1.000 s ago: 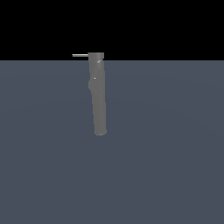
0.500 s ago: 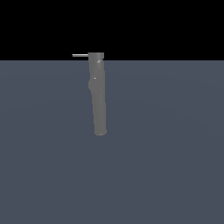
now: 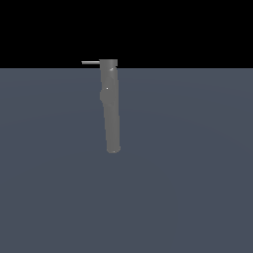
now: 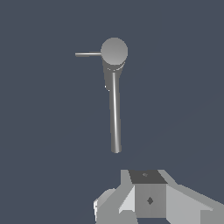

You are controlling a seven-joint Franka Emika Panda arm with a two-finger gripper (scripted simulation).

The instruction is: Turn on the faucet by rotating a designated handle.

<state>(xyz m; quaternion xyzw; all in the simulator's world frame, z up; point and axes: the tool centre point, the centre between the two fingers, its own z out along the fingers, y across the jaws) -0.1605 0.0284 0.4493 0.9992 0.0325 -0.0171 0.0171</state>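
Note:
The faucet (image 3: 111, 111) is a long matte grey column with a slight kink, standing out from the dark grey-blue surface. Its flat end is at the horizon line and its rounded end is lower in the exterior view. The handle (image 3: 90, 63) is a thin light-grey rod sticking out from the flat end toward the exterior view's left. The wrist view shows the faucet (image 4: 114, 109) lengthwise, with its round end face and the handle (image 4: 87, 54) beside it. My gripper (image 4: 148, 183) shows only as pale-grey blocks at the picture's edge, well apart from the faucet. It is absent from the exterior view.
A flat dark grey-blue surface (image 3: 188, 173) spreads all around the faucet, with black background above the horizon.

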